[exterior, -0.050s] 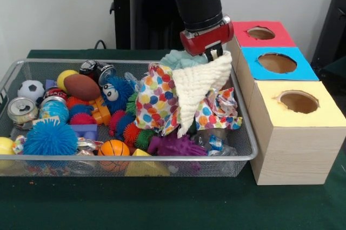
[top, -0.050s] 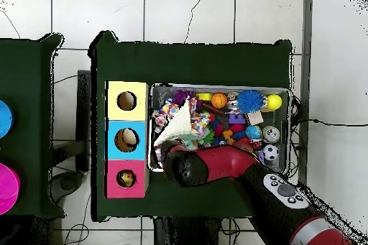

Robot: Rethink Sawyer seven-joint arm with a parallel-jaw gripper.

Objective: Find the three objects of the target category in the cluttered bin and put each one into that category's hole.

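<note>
Gripper [exterior, -0.050s: 214, 52] grasping white knitted cloth [exterior, -0.050s: 197, 86], lifted over right end of wire bin [exterior, -0.050s: 11, 76]. Step: carrying. Next: move over matching box hole [exterior, -0.050s: 277, 62], release.

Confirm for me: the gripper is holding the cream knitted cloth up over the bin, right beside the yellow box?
Not quite. The gripper does hold the cream knitted cloth up over the bin, but the front view shows it beside the blue box, towards the red one. The yellow box sits at the other end of the row.
</note>
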